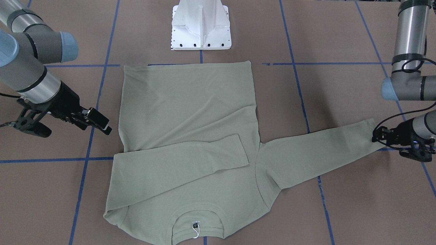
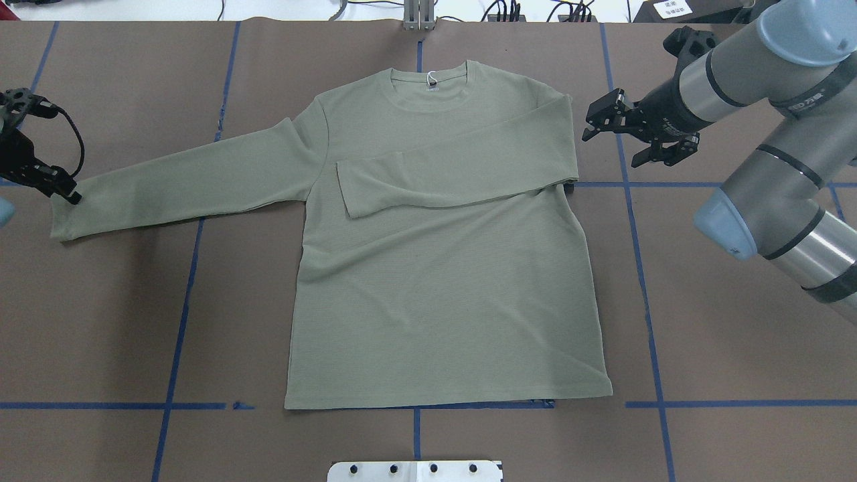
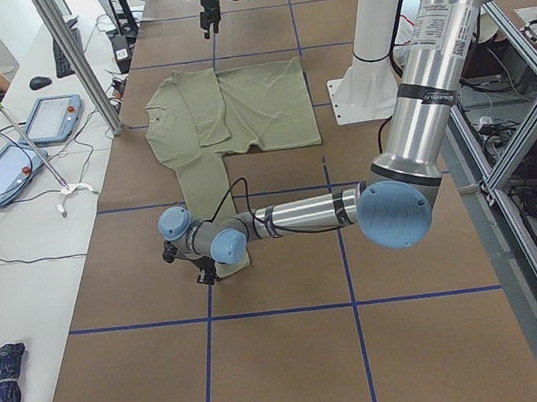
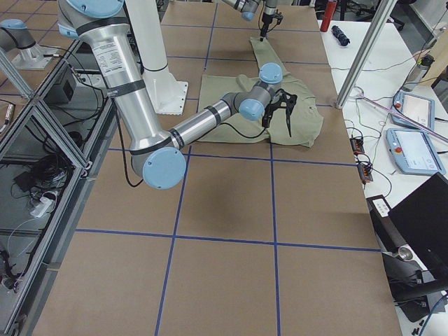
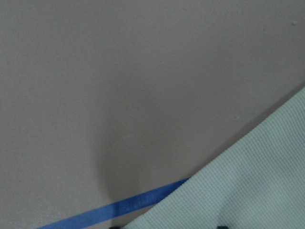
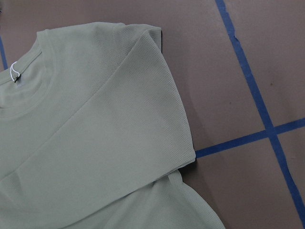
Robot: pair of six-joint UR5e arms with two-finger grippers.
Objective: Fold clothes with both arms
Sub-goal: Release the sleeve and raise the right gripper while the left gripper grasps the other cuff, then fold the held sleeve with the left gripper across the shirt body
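Two arms are here: the right pincer (image 2: 597, 119), jaws apart, has the shirt (image 2: 435, 281) just beside it, and the left pincer (image 2: 67, 194) touches the cuff (image 2: 67, 224), clamped or not I cannot tell.

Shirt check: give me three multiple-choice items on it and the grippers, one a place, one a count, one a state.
1. Where is the left gripper?
A) at the outstretched sleeve's cuff
B) over the collar
C) at the hem

2. How many sleeves of the shirt lie folded across its chest?
A) none
B) one
C) two

3. The right gripper is:
A) shut on the shoulder
B) open, off the cloth
C) shut on the hem

1 A: it sits at that sleeve's end.
2 B: only the folded sleeve crosses the chest.
3 B: its jaws stand apart beside the shoulder, clear of the cloth.
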